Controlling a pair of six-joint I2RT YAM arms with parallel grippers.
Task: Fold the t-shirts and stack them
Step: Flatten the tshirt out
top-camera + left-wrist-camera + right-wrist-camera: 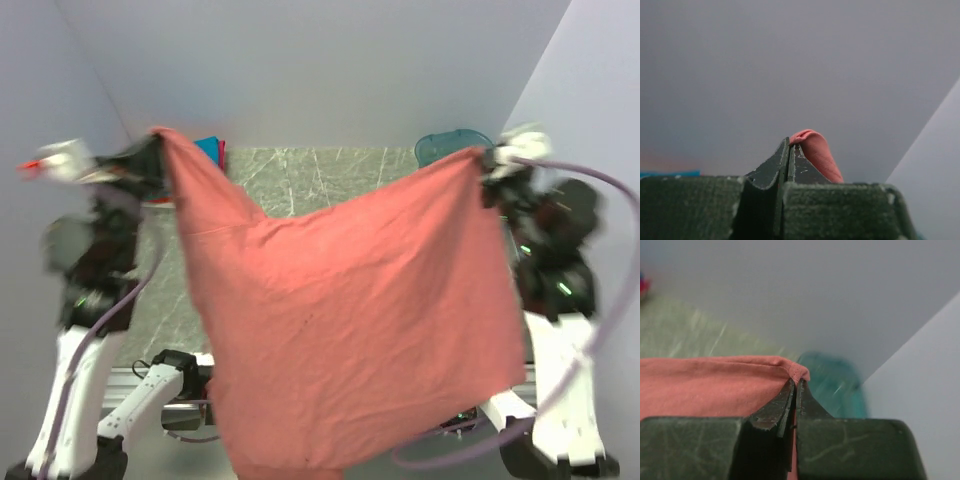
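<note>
Above the tabletop [330,175], in mid-air: holds up the salmon-pink t-shirt [350,320] as one wide sheet, stretched between the two arms. At the far left, pinches its upper left corner in the left fingers [147,158], closed tight on the cloth. In the left wrist view, shows the two dark tips pressed together, a small pink fold poking out above them and running down their right side. At the far right, pinches the other upper corner in the right fingers [489,166], likewise closed hard on the hem. In the right wrist view, shows the hem bunched at the tips and running off to the left.

Between the two grips, sags along the top edge, lowest a little left of the middle. Below that, hangs down towards the near side, hiding most of the tabletop and part of both arm bases in the top view, and reaches the bottom edge of that view.

At the far left corner of the tabletop, just behind the left grip, shows a sliver of the bright blue t-shirt [209,150]. In the right wrist view, shows only a blur of the red t-shirt [643,289] there; cannot tell how either lies.

At the far right corner, shows the teal bin [450,146], its near part hidden by the cloth.
</note>
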